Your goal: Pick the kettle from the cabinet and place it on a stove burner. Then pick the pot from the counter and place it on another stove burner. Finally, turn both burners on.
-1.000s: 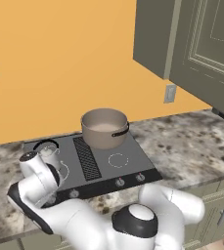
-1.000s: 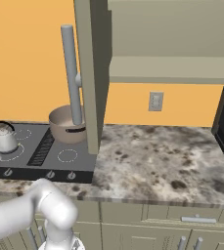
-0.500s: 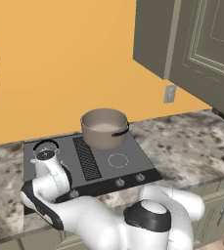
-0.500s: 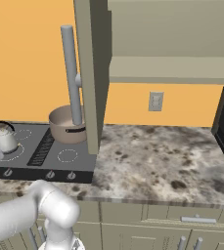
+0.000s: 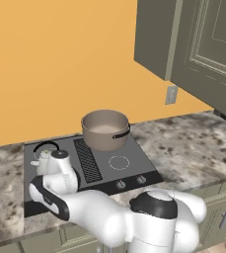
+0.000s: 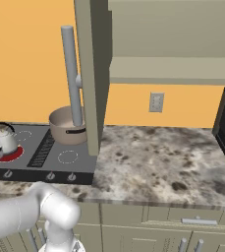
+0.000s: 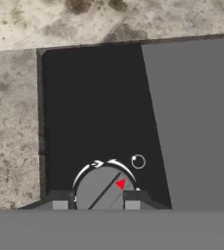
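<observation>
A: Risk rn?

B: Pincer is clenched on a round knob at the cooktop front edge, one fingertip each side. If they slip now, knob is already turned & burner stays on. Over-twist could overshoot too.

A: Kettle?

B: Kettle sits on the left burner, which glows red under it, just beyond the hand, apart from the pincer. Pot is on the back burner, right of the vent grille, well apart. Speckled counter lies right of the cooktop.
</observation>
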Motion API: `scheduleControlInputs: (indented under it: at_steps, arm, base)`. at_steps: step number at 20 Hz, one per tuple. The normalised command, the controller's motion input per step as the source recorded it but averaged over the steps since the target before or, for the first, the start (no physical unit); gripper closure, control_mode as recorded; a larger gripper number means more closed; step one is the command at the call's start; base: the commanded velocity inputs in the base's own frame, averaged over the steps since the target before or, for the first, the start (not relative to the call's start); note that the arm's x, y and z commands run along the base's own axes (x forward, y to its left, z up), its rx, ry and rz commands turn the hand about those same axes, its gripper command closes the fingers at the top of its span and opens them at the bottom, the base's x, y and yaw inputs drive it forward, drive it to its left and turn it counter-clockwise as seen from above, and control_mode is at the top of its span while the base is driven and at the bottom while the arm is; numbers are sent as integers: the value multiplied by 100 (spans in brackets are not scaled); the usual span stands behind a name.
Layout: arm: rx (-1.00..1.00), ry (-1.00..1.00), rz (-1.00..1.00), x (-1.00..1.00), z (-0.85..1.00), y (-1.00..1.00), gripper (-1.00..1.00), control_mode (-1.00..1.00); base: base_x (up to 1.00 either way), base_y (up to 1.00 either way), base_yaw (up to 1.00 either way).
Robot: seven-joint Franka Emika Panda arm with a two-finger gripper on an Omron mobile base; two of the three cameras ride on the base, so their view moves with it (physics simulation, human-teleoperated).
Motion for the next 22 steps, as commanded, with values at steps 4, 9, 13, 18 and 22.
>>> scheduleControlInputs:
  at_steps: [4, 9, 13, 18, 22]
  arm:
    - [0, 0, 11, -8, -1, 0, -100, -100]
    - [0, 0, 0, -18, 10, -14, -100, -100]
    - [0, -1, 0, -11, 49, -20, -100, -100]
    - [0, -1, 0, -15, 62, -16, -100, -100]
    - [0, 1, -13, -54, 36, -23, -100, -100]
  base:
    - [0, 0, 0]
    - [0, 0, 0]
    - [0, 0, 0]
    - [0, 0, 0]
    - [0, 0, 0]
